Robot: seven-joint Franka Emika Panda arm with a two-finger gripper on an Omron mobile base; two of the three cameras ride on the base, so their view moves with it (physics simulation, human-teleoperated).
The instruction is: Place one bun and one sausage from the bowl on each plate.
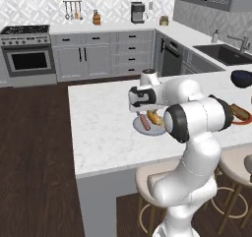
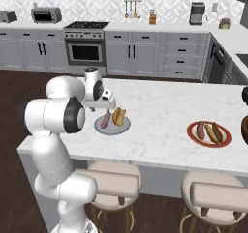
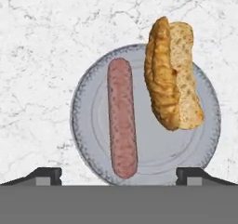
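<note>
The white marble worktop (image 2: 160,145) carries two flat round plates, well apart. The plain grey plate (image 3: 204,139) on the left holds one long pinkish-brown sausage (image 3: 122,117) and one split golden-brown bun (image 3: 174,74), lying side by side. The cream plate with a red-orange rim (image 2: 227,139) on the right holds another sausage (image 2: 200,130) and bun (image 2: 213,132). The tool (image 3: 119,174) hangs released above the grey plate, its dark fingertips (image 3: 46,174) spread wide, grasping nothing.

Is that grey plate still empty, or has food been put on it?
Filled: the grey plate holds one sausage and one bun.
</note>
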